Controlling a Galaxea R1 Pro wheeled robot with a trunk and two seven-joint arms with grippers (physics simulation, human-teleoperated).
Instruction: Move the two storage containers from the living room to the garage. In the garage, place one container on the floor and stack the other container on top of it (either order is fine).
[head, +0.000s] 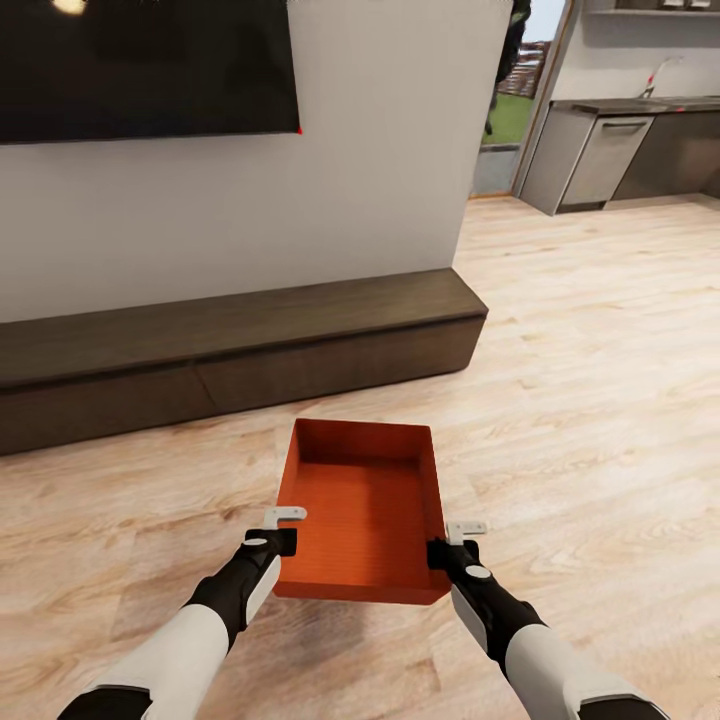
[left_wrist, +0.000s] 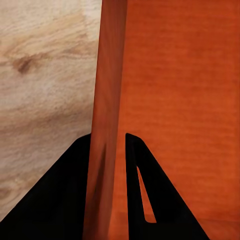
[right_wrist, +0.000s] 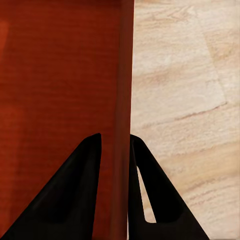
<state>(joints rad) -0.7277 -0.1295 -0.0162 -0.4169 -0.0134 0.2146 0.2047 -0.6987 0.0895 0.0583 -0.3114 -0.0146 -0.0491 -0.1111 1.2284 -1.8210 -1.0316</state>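
One orange-red storage container (head: 360, 510), open-topped and empty, hangs level just above the living room's light wood floor in front of me. My left gripper (head: 283, 532) is shut on its left wall near the front corner. In the left wrist view the black fingers (left_wrist: 70, 195) clamp that thin wall (left_wrist: 107, 75). My right gripper (head: 447, 540) is shut on the right wall. The right wrist view shows its fingers (right_wrist: 160, 195) pinching the wall (right_wrist: 122, 75) from both sides. The garage is out of view.
A long dark low bench (head: 240, 340) runs along the white wall under a black TV (head: 140, 60), just beyond the container. Wood floor (head: 600, 380) stretches to the right toward grey kitchen cabinets (head: 600, 150) and a doorway (head: 508, 100).
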